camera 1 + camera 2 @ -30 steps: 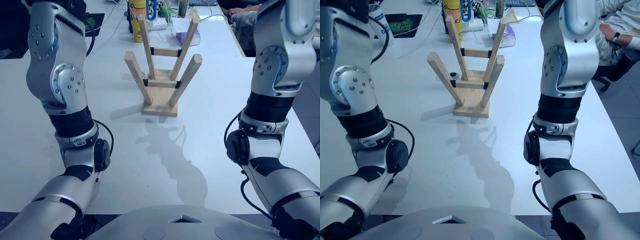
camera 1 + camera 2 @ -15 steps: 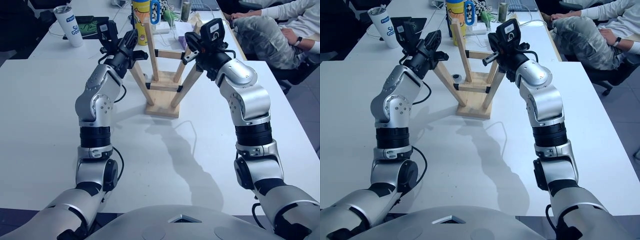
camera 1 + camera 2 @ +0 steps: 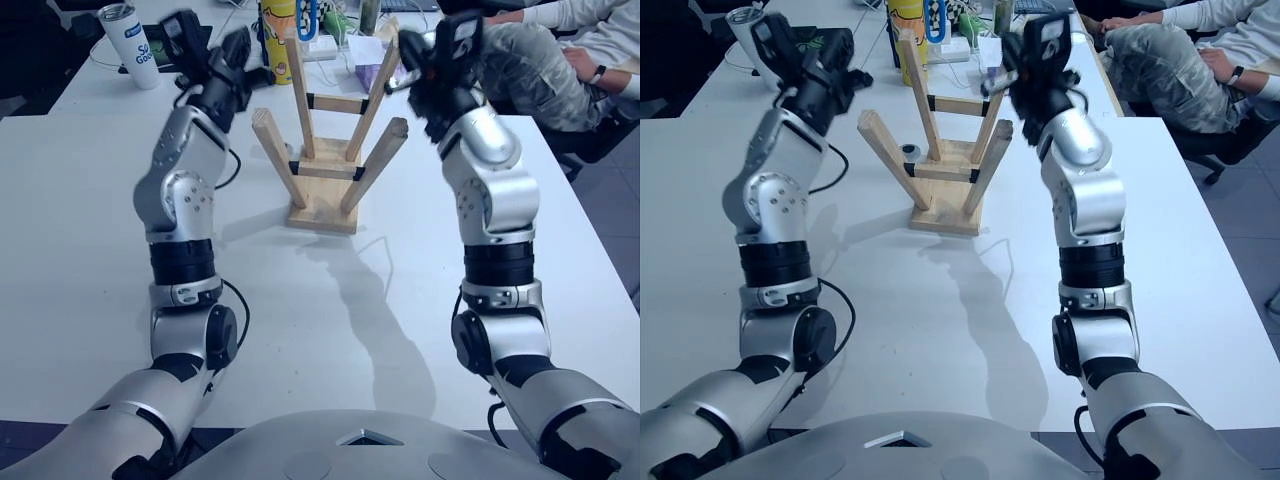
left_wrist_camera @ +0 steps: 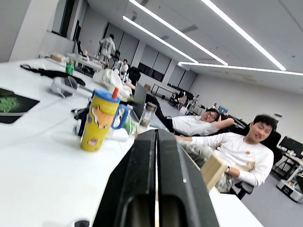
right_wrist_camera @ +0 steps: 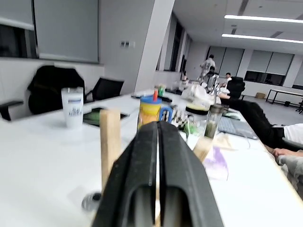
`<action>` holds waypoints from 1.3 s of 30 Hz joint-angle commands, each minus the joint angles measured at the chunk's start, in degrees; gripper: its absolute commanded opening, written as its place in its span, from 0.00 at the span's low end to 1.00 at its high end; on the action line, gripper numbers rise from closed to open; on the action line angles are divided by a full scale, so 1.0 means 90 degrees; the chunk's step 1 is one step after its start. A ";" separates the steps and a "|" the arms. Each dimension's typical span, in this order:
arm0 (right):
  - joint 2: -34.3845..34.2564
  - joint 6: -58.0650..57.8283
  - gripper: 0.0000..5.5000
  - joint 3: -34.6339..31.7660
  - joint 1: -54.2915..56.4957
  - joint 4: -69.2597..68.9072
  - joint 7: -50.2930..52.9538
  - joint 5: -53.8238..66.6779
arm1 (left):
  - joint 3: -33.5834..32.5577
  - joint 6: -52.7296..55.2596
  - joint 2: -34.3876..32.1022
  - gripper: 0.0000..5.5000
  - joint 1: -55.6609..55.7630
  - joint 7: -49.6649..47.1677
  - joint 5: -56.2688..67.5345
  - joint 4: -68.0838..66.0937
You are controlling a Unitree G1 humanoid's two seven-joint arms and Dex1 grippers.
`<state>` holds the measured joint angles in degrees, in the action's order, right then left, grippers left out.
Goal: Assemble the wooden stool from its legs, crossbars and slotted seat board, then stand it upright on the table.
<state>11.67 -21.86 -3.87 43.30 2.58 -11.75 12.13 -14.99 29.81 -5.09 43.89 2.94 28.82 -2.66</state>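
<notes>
Open-plan office, ceiling strip lights overhead. White table in front of the robot, more desks behind it.

Stool sits near the table's middle, already assembled but upside down. The seat board lies flat on the table and the four legs splay upward. Two crossbars are visible, one between the far legs and one between the near legs.

Left gripper: fingers pressed together with only a thin seam between them, holding nothing. It hangs above and to the left of the stool, apart from the near left leg.

Right gripper: fingers likewise pressed together and empty. It is up by the tip of the far right leg; contact cannot be told. The near right leg stands free below it.

Change: one second ago both forearms stood upright close to the head camera. Half a second ago both grippers were at the tops of the near legs. They now sit higher and farther out, the left one drawn toward the tumbler. The stool is in the same spot, still inverted.

Writing: the white tumbler bears dark lettering. The yellow cup with a blue handle carries a printed figure.
</notes>
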 commanded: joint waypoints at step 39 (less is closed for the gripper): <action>0.0972 0.1141 0.00 0.0049 -0.0497 0.2618 -0.0428 -0.0928 | 0.0201 -0.0520 -0.0204 0.00 -0.1882 -0.0529 -0.1241 -0.0183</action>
<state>18.87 -13.78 -6.86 39.84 21.51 -11.55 6.42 -12.99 24.82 -6.66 28.01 -1.28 18.37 -5.26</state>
